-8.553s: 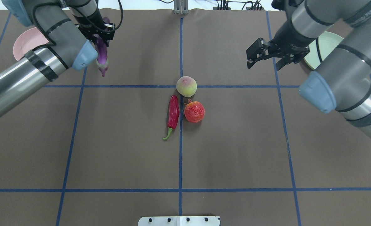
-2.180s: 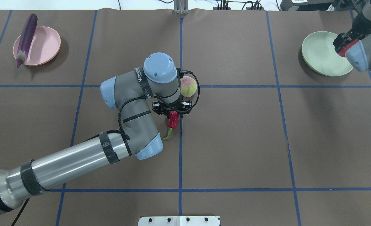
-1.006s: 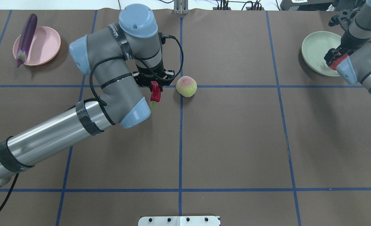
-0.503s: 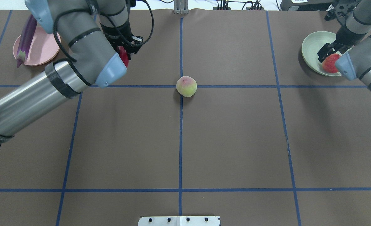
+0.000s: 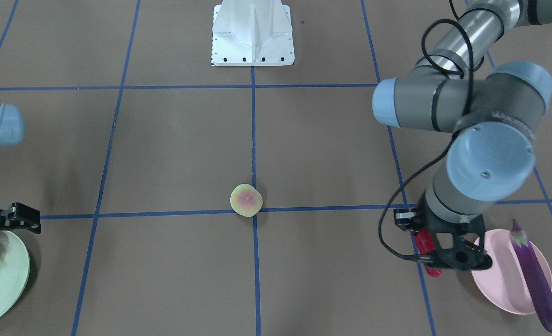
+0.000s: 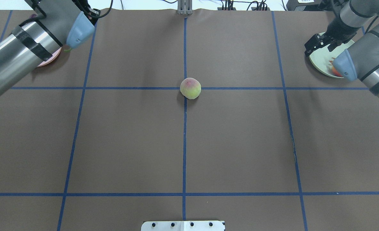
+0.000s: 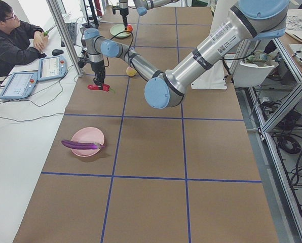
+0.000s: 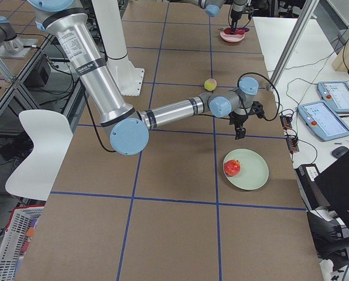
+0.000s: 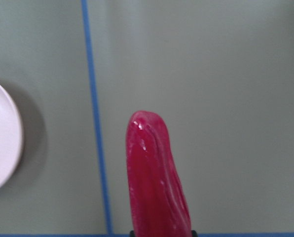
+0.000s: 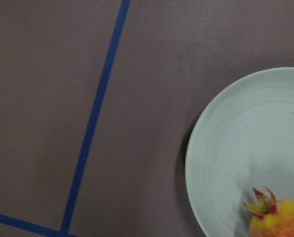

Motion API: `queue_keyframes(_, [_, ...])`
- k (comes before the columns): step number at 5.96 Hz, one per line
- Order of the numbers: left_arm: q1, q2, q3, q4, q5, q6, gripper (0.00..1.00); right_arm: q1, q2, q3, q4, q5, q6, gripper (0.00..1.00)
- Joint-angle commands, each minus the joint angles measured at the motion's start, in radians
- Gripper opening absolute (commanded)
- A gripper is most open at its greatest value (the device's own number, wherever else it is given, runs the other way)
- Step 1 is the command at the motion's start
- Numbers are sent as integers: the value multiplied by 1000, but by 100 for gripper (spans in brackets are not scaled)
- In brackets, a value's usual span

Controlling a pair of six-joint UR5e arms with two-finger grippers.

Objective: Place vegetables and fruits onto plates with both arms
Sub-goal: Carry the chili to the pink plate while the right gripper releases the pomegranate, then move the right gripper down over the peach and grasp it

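- the left gripper (image 5: 432, 254) clamps the glossy, creased red chili (image 9: 157, 182), which hangs over the brown mat (image 6: 240, 144) just beside the shallow pink plate (image 5: 495, 275).
- a long, slick purple eggplant (image 5: 533, 275) lies across that plate, one end past the rim.
- the right gripper (image 6: 319, 46) is spread wide and empty, near the round mint plate (image 10: 236, 143), which holds the bumpy fruit (image 10: 277, 217).
- the round peach (image 6: 190, 88) sits at the mat's centre.

The peach (image 6: 190, 88) sits in the middle of the table (image 6: 240, 144), on a crossing of two tape lines (image 6: 184, 144). On the far side from the robot, at its left, the left plate (image 5: 495, 280) carries the eggplant (image 5: 533, 275). The eggplant lies across the outer part of this plate, with one end well past the rim. The chili (image 9: 157, 182) hangs in the left gripper (image 5: 446, 259) above the table, just beside this plate, toward the centre. At the far right, the round fruit (image 8: 233, 167) lies in the right plate (image 8: 253, 170), and the right gripper (image 5: 28, 218) is just beside it, toward the centre.
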Motion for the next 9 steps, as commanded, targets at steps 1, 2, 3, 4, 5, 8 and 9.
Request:
queue_keyframes(1, [-56,13,172,-145,7,48,0,-87,4,114,-19,-4,194,100])
queue_keyframes(2, [-61,31,224,-211,12,45,0,-128,27,151,-20,-9,286,100])
queue_keyframes(3, [-58,51,258,-250,106,47,0,-177,41,186,-34,-15,365,100])
queue_keyframes(4, [-54,59,312,-302,161,47,0,-229,82,187,-39,-44,452,100])
queue_keyframes(5, [-49,57,390,-384,203,45,0,-283,112,187,-39,-93,508,100])
queue_keyframes(8, [3,57,430,-419,308,47,62,-383,187,187,-148,-180,548,100])
queue_keyframes(9, [5,57,427,-428,309,50,100,-412,187,185,-148,-203,550,100])
